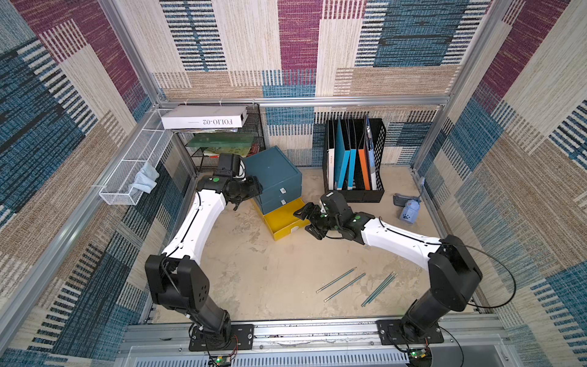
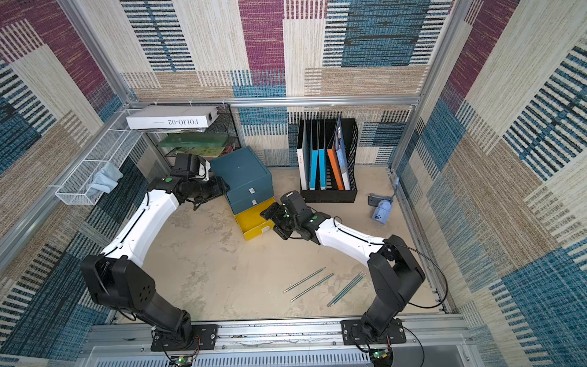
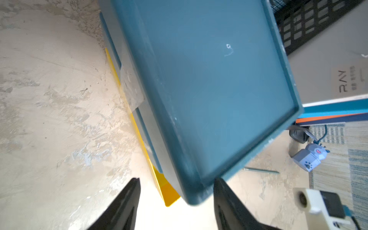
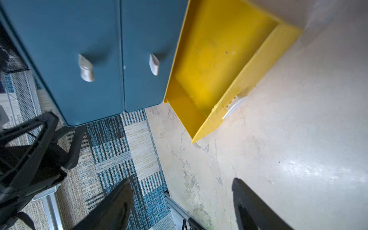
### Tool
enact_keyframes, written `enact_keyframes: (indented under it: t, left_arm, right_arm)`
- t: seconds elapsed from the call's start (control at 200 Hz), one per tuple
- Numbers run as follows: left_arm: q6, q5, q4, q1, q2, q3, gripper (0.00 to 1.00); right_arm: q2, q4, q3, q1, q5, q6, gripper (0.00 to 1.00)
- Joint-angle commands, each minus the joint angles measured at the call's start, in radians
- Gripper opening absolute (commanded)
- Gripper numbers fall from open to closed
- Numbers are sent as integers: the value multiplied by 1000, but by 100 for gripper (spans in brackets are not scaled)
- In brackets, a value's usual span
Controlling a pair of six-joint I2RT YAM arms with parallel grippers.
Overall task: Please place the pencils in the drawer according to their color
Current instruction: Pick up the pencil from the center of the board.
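Left gripper (image 3: pixel 176 180), jaws apart and clasping nothing, sits at the left side of the teal cabinet (image 1: pixel 273 168); the yellow bottom drawer (image 1: pixel 282 220) stands pulled out and looks empty; the right gripper (image 4: pixel 182 180) hangs wide and empty just beside the drawer's front; four thin teal-blue pencils (image 1: pixel 345 287) lie on the table (image 1: pixel 254 270), well apart from it near the right arm's base, roughly parallel, slanting near-left to far-right; the right arm is plainly nearer.
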Motion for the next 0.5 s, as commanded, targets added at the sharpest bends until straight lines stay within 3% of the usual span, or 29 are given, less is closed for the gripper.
enact_keyframes:
  t: [0.0, 0.175, 0.301, 0.496]
  left_arm:
    - [50, 38, -63, -13, -60, 7, 64]
    - [96, 61, -70, -124, -155, -28, 66]
    - [111, 31, -71, -281, -194, -78, 66]
    - [117, -43, -63, -507, -193, -183, 66]
  right_arm:
    - [-71, -67, -35, -21, 48, -60, 84]
    - [-247, -155, -148, -76, 125, -135, 88]
    - [-406, -185, -274, -140, 168, -159, 91]
    - [-615, -257, -438, -289, 130, -189, 93]
